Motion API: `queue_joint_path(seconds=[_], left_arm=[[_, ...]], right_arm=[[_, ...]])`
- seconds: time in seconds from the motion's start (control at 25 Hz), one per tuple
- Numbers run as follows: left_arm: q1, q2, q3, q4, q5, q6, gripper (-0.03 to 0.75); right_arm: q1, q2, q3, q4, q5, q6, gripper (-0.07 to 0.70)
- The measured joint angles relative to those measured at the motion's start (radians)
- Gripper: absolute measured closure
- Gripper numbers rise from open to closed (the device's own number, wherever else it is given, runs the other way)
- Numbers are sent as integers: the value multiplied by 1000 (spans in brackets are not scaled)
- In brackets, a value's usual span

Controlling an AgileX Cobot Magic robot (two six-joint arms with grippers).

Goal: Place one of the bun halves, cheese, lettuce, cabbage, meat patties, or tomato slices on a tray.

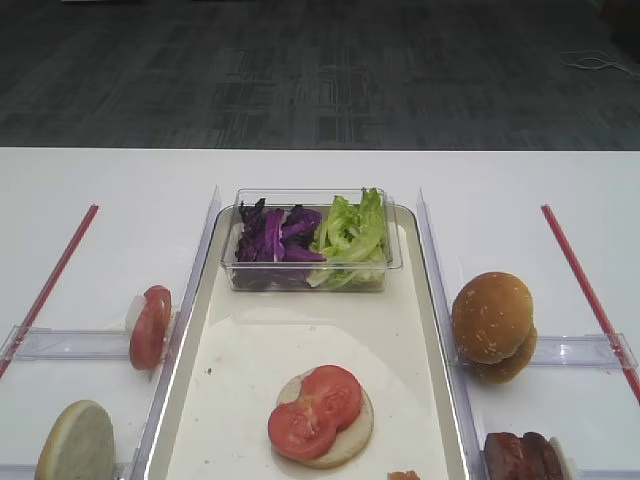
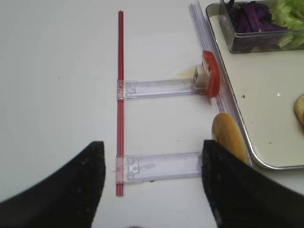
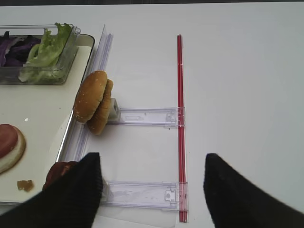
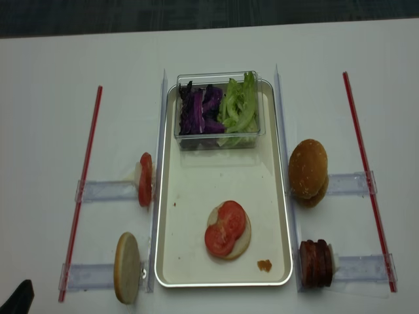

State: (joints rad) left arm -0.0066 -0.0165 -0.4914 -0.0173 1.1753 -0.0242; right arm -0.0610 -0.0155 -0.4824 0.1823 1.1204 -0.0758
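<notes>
While both grippers — left gripper and right gripper — are hovering spread and empty over the desk, two tomato slices are resting on a bun half inside the tray; a careless approach risks toppling the upright sesame buns.

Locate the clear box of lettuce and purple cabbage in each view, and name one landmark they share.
Exterior high: clear box at the far end of the tray, upper centre.
Exterior high (realsense): box upper centre, at the tray's top end.
Right wrist: box at the top left edge.
Left wrist: box in the top right corner, cut off.
Shared landmark: the tray's shiny rim.
</notes>
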Motion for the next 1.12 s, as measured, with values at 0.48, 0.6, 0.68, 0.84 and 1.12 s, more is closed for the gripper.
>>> queue_joint_path(seconds=[0.48, 0.6, 0.68, 0.84, 1.12], left_arm=[[0, 0, 0, 0, 0, 0, 263], [0, 0, 0, 0, 0, 0, 263], [0, 0, 0, 0, 0, 0, 263], [0, 0, 0, 0, 0, 0, 263], [0, 0, 0, 0, 0, 0, 263]], right_arm=[[0, 0, 0, 0, -2, 0, 163], [0, 0, 0, 0, -2, 0, 163], [0, 0, 0, 0, -2, 0, 163], [0, 0, 0, 0, -2, 0, 163], [0, 0, 0, 0, -2, 0, 163]])
